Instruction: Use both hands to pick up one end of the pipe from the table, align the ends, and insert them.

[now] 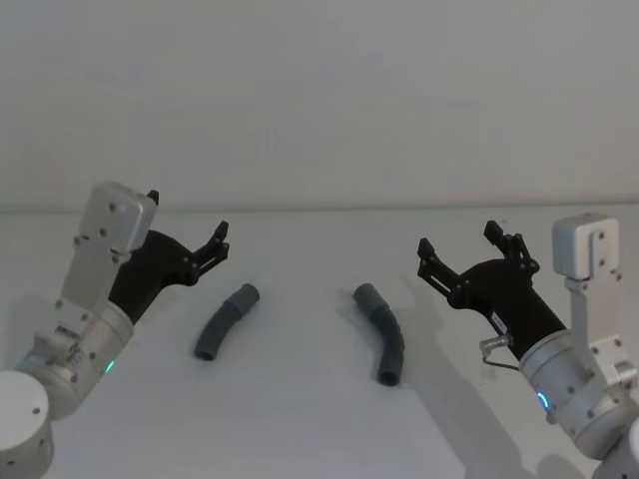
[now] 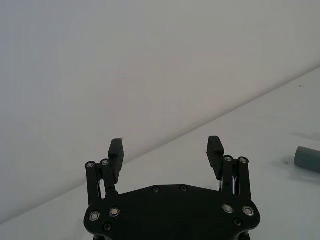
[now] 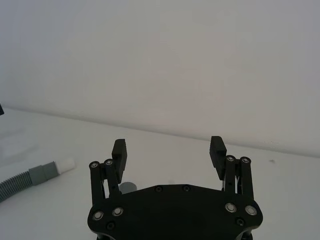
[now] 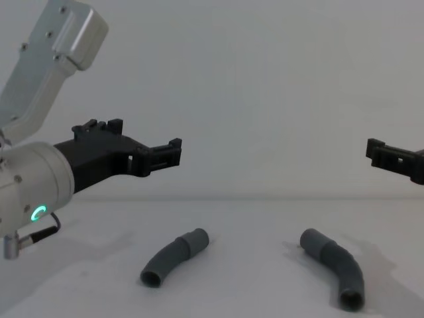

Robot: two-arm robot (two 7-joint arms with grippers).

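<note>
Desk [image 1: 300, 419] is carrying the left pipe piece [image 1: 226, 321] near the left tool [image 1: 187, 216] and the right pipe piece [image 1: 383, 332] near the right tool [image 1: 457, 238], the pieces lying well apart. Both tools are hovering with fingers spread wide, gripping nothing. Pieces are judged light. Ribbed middles [image 3: 17, 183] will likely be flexing, so gripping the smooth cuffs [image 4: 196, 240] close to the mating ends is advised. Right wrist view is showing a white plug tip [image 3: 66, 164] on one cuff, undetectable from the head view. Chest view is confirming both tools are riding above the pieces.
</note>
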